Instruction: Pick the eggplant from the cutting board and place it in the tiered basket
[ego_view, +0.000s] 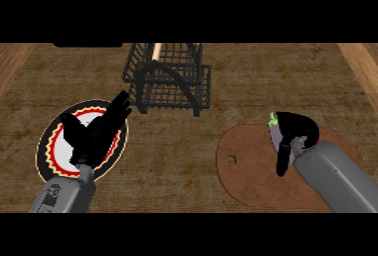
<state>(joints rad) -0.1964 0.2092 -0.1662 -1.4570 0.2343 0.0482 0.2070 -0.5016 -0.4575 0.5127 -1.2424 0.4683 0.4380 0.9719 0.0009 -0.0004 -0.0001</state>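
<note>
Eggplant (276, 136) lies on the round brown cutting board (247, 172) at the right of the desk (177, 150), near the board's upper edge. It is pale purple with a green stem end pointing away from the robot, and most of it is hidden under the right robot hand (295, 131). That hand comes in from the lower right on its grey forearm, and its black fingers are curled over and around the eggplant, so it is clamped on it. Whether the eggplant is lifted off the board or still touches it cannot be told from this view.

The left robot hand (96, 131) shows at the left of the view, over a round plate (53, 150) with a black rim and a red and yellow ring around a white centre. Its fingers are straight and close together, pointing up and to the right, holding nothing.

The black wire tiered basket (168, 80) stands at the back of the desk, between the two hands and well apart from the cutting board. A pale wooden strip shows through its wires at the top.
</note>
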